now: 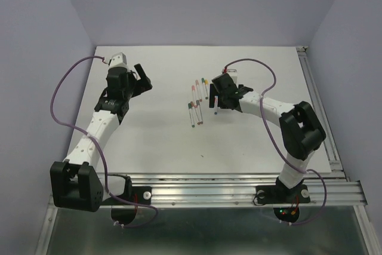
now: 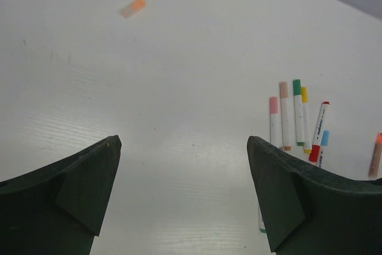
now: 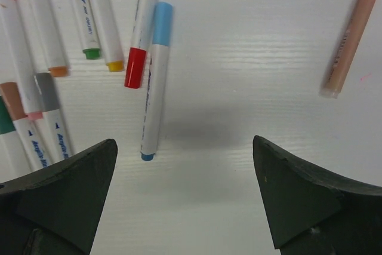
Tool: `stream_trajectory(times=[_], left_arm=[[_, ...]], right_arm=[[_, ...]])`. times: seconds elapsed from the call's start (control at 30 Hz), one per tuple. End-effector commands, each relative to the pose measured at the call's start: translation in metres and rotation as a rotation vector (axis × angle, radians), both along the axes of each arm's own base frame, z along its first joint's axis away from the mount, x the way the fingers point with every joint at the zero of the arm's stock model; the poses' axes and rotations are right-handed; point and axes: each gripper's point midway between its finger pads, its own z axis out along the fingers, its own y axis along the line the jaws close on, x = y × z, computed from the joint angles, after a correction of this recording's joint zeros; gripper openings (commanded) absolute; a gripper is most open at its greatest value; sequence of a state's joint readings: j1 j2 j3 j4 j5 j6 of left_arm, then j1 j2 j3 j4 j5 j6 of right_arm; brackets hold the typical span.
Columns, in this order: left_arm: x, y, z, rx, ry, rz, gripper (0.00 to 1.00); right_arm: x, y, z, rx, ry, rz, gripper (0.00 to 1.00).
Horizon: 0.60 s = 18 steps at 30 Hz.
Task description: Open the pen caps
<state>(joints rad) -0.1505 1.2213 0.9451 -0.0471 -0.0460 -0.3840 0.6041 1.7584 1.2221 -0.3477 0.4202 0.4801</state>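
White surface [image 1: 167,141] carries the pens [image 1: 197,101] in a loose group, and coloured pen caps [image 3: 135,67] sit on most of them. Right pincer [image 3: 184,141] hovers released just above the group, over the blue-capped pen [image 3: 154,88]. Left pincer [image 2: 184,140], also released, is well apart from the group.

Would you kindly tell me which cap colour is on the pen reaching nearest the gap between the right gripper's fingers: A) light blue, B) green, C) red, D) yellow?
A: the light-blue-capped pen ends just ahead of the open right gripper, nearer than the red-capped pen beside it.
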Motion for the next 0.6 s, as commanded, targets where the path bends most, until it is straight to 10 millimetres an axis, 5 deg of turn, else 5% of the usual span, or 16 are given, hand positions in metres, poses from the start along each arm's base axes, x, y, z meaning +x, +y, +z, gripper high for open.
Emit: stream_trajectory(times=[0.0, 0.27, 0.57], left_arm=[[-0.001, -0.001, 0.021, -0.017, -0.075, -0.001, 0.99], [-0.002, 0.001, 0.019, -0.008, -0.073, 0.006, 0.99], [-0.003, 0.005, 0.019, -0.008, -0.075, 0.027, 0.99]], right_arm=[[0.015, 0.003, 0.003, -0.024, -0.013, -0.049, 1.0], [0.024, 0.011, -0.027, -0.052, 0.036, -0.037, 0.87], [0.034, 0.012, -0.046, -0.07, 0.041, -0.08, 0.58]])
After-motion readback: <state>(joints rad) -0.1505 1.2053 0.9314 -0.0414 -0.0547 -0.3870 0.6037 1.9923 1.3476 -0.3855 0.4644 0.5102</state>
